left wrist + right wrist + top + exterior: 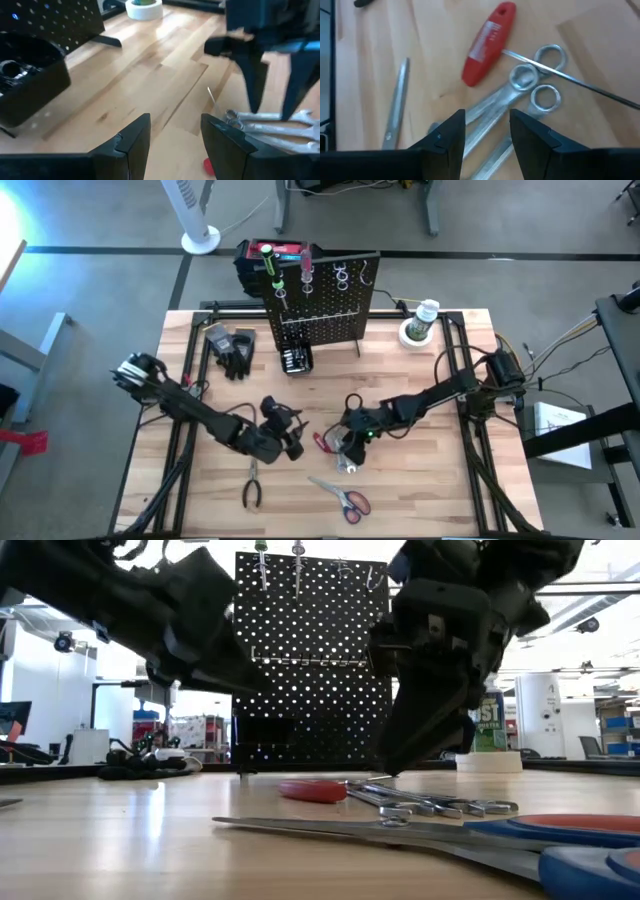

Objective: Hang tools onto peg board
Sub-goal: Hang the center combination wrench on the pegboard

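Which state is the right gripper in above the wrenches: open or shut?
Open. In the right wrist view, the right gripper shows a clear gap between its two dark fingers, hanging over the silver wrenches, which lie flat on the table, ungripped.

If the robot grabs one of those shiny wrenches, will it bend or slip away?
The wrenches look like solid silver metal, so one would probably stay stiff. Their smooth, shiny surface could slide a little between the right gripper fingers. They lie flat on the table, bunched and overlapping, with the red-handled tool lying across them, so lifting one may nudge the others.
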You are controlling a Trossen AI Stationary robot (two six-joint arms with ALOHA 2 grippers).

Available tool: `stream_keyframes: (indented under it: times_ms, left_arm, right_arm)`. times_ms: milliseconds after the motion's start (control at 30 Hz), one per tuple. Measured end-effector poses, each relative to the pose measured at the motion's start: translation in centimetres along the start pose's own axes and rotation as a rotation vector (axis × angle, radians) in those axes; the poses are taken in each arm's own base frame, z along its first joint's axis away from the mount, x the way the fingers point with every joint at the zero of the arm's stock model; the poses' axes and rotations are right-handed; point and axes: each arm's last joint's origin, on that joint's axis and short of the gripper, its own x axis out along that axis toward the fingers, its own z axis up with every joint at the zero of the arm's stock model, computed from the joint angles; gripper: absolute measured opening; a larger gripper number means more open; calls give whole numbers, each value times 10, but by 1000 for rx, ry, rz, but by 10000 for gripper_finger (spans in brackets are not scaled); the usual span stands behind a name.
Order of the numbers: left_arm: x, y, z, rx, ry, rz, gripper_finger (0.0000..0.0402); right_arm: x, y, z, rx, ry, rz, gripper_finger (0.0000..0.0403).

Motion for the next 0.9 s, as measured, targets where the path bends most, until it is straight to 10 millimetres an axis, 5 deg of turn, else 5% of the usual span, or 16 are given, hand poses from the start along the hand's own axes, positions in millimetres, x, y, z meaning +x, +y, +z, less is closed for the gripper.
stream_keyframes:
  times_ms: [200, 500, 900]
  left_arm:
    - [9, -10, -5, 20, 12, 15, 165]
    - [2, -9, 13, 39, -50, 35, 165]
    - [0, -6, 14, 42, -44, 39, 165]
  right_arm:
    - [11, 1, 3, 56, 29, -83, 140]
    - [23, 8, 7, 60, 42, -96, 139]
    - [28, 0, -1, 20, 87, -324, 92]
